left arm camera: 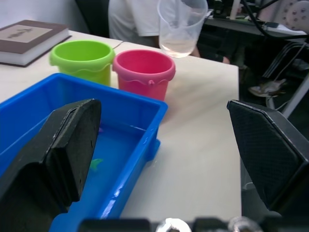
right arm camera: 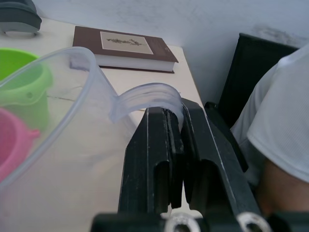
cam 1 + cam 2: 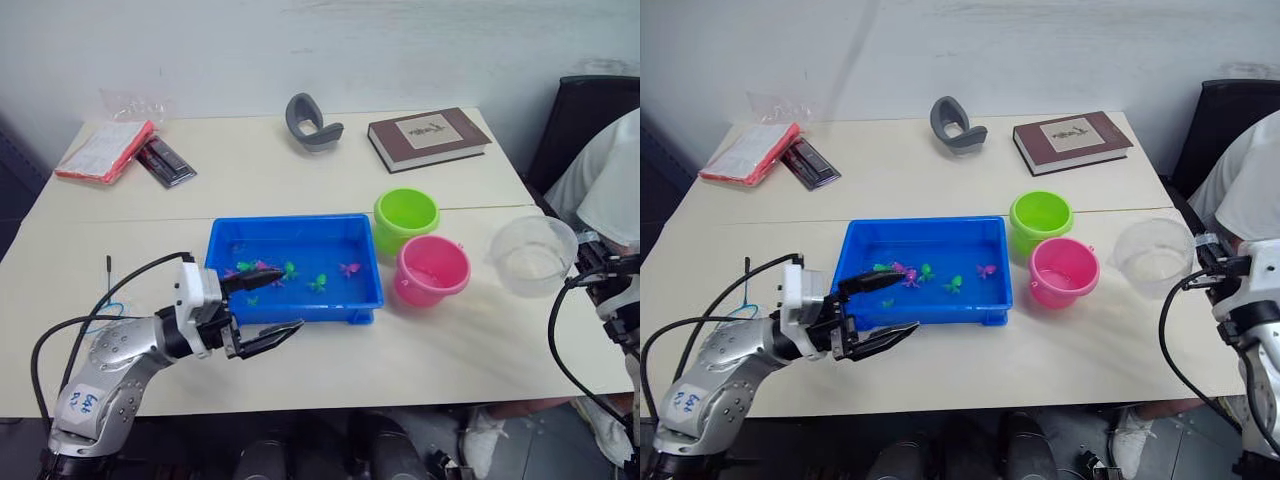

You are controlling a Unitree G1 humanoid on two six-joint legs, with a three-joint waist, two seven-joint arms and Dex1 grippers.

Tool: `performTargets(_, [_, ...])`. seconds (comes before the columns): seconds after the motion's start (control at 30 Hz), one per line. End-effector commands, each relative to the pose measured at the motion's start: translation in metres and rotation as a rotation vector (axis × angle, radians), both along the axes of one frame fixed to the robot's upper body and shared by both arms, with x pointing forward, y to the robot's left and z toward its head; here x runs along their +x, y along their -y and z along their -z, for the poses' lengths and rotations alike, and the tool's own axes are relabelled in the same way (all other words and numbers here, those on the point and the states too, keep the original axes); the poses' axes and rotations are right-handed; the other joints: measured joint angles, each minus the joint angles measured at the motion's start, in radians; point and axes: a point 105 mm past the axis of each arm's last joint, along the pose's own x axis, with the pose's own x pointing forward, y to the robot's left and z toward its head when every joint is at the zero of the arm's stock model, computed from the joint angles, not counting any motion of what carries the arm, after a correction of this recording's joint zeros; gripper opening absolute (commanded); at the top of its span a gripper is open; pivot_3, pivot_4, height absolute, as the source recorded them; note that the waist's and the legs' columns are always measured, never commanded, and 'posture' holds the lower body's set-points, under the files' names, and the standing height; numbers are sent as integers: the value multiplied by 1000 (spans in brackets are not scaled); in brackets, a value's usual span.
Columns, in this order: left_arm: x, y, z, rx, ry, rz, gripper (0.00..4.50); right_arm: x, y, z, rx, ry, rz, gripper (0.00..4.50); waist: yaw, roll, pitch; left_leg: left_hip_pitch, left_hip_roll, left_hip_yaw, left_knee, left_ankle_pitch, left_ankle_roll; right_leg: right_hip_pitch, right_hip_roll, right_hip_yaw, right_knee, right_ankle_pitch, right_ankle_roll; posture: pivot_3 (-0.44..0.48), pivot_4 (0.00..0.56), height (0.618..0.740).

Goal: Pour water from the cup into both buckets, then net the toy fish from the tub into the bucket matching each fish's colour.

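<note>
On the cream table [image 3: 300, 190] we find the blue tub [image 3: 296, 266] at the centre, our landmark, upright and holding shallow water. Just off its right end stand the 2 buckets: the green bucket [image 3: 406, 217] at the tub's far right corner, the pink bucket [image 3: 432, 270] touching it on the near side, with a little water inside. Right of the buckets, well apart from the tub, we hold the clear cup [image 3: 533, 254] upright, our right gripper [image 2: 175, 145] clamped narrow on its handle; a little water sits at its bottom. Our left gripper [image 3: 265, 310] hangs spread wide at the tub's near left corner, 1 finger over the rim, the other outside it, gripping nothing. Inside the tub lie the toy fish [image 3: 288, 270], pink and green, scattered mid-tray.
</note>
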Motion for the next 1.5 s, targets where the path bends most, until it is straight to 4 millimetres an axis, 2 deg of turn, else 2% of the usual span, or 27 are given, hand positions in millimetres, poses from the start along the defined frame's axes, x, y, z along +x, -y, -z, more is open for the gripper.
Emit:
performTargets(0.03, [2,3,-2,-4,17,18,4500,1,-17,-27,-113,68,-27,14,0,0,0,0,0,0,0,0,0,0,0,0,0,0,0,0,150,740])
performTargets(0.27, [5,3,0,5,19,23,4500,8,-26,-38,-290,78,29,14,1,0,0,0,0,0,0,0,0,0,0,0,0,0,0,0,150,740])
performTargets(0.4, [4,4,1,21,26,31,4500,13,-35,-37,-323,83,19,14,1,-1,0,-1,0,0,0,0,0,0,0,0,-1,0,0,0,150,740])
performTargets(0.5, [6,4,-6,-2,39,10,4500,15,-45,-39,-436,84,-25,14,0,-1,0,-1,0,-1,-1,0,0,0,0,0,-1,0,0,0,150,740])
performTargets(0.6, [4,4,0,83,71,28,4500,17,-48,-38,-471,87,-35,14,0,-1,0,-1,0,-1,-1,0,0,0,0,0,-1,0,0,0,150,740])
performTargets(0.73, [4,5,0,74,72,23,4500,21,-51,-37,-528,97,-52,14,0,-1,1,-1,0,-1,-1,0,0,-1,1,-1,-2,0,0,0,150,740])
performTargets(1.5, [-1,5,3,61,72,-13,4500,32,-59,-32,-639,169,-60,14,0,-1,1,-1,0,-1,-1,1,0,-1,0,-1,-2,0,1,0,150,740])
